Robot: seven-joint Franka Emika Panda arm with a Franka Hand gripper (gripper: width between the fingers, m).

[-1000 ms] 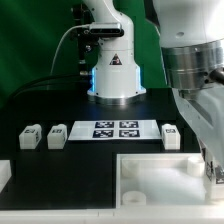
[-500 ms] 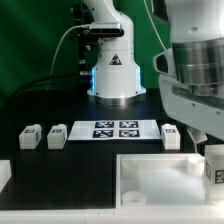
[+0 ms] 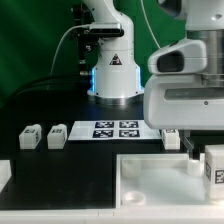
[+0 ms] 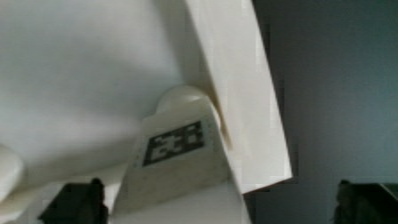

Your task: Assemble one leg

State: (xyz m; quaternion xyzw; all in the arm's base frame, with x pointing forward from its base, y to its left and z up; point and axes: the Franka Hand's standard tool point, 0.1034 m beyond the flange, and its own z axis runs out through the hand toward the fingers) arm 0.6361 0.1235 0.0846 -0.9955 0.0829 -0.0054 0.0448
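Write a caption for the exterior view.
Arm above the panel near one leg; three more legs lie beside the marker board.

Wrist view. A white leg (image 4: 192, 172) with a rounded end stands upright in the corner by the raised rim (image 4: 235, 80) of the large white panel (image 4: 80, 50); its black-and-white tag marker (image 4: 173, 143) faces the camera. The rim runs as a tall, narrow wall between the panel's flat face and the dark worktop (image 4: 338, 80) beyond it. The gripper (image 4: 228, 205) shows only its two dark fingertips (image 4: 80, 200), set wide apart with the leg between them, neither visibly touching it.
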